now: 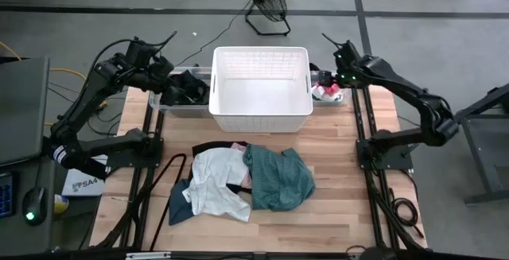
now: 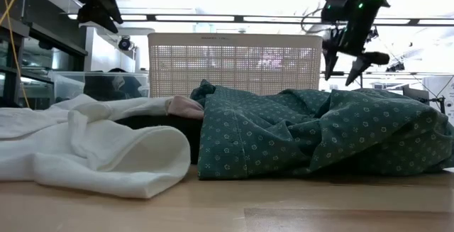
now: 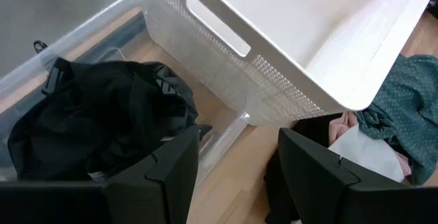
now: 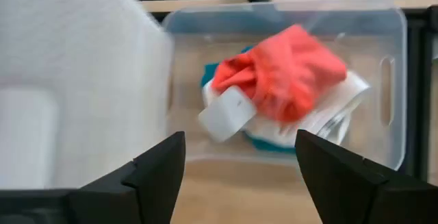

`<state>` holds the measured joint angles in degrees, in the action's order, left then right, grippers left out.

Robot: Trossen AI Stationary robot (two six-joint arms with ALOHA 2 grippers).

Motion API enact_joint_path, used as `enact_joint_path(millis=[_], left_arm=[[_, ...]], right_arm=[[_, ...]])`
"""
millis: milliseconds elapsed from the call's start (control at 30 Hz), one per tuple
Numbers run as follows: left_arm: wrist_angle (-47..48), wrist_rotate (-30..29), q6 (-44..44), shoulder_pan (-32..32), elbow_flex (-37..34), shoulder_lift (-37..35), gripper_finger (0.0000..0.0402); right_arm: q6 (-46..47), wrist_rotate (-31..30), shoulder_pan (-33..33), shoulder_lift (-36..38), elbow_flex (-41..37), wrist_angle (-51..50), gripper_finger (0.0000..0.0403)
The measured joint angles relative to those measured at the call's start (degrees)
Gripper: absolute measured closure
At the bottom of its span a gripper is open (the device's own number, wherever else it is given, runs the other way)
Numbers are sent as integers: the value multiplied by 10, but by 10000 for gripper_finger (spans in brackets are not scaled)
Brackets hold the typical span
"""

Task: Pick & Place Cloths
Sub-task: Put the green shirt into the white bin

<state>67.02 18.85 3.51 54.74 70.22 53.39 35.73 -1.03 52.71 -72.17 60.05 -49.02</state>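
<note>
Cloths in a loose pile on the desk [image 1: 342,212], in front of the basket [image 1: 260,115]: a teal cloth [image 1: 278,176] with a small pale print, crumpled, on the right; a white cloth [image 1: 215,180] beside it, overlapping a grey-blue piece [image 1: 180,210]; a pink edge [image 2: 186,106] and black fabric show between them. The white lattice basket stands at the back centre, nothing visible inside. Left clear bin [image 1: 163,101], touching the basket, holds a black cloth [image 3: 102,121]. Right clear bin [image 4: 287,18] holds a red-pink cloth [image 4: 280,70] on top of white and teal pieces. Left gripper [image 3: 236,176] hangs over the left bin, fingers partly apart, holding nothing. Right gripper [image 4: 239,176] hangs over the right bin, fingers spread wide, empty. In the low view the pile hides the basket's base; the bins are largely hidden. The right wrist view is blurred.
</note>
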Motion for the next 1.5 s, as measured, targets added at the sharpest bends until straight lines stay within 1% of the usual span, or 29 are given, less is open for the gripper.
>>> enact_joint_path(millis=[100,167,300,400,500,667,767,900,1033,1167,1300,1500], left_arm=[[12,0,1,0,0,0,206],[19,0,1,0,0,-1,206],[22,0,1,0,0,-13,206],[21,-1,6,0,0,-25,206],[21,0,8,0,0,-38,206],[21,0,11,0,0,-54,206],[21,0,12,0,0,-56,206],[21,0,13,0,0,-56,206],[21,0,14,0,0,-56,206],[21,0,14,0,0,-56,206],[21,0,14,0,0,-56,206],[26,0,14,0,0,-56,206]], right_arm=[[11,14,-21,37,0,-22,141],[30,13,-47,61,0,-47,142],[92,14,-128,97,0,-90,143],[143,7,-209,113,0,-103,143],[201,-6,-306,116,0,-104,143],[262,-49,-460,102,0,-99,143],[297,-63,-536,86,0,-87,143],[320,-66,-617,57,0,-69,143],[313,-66,-684,12,0,-35,143],[244,-79,-726,-51,0,25,143],[156,-80,-739,-113,0,96,143],[79,-70,-728,-184,0,167,143]])
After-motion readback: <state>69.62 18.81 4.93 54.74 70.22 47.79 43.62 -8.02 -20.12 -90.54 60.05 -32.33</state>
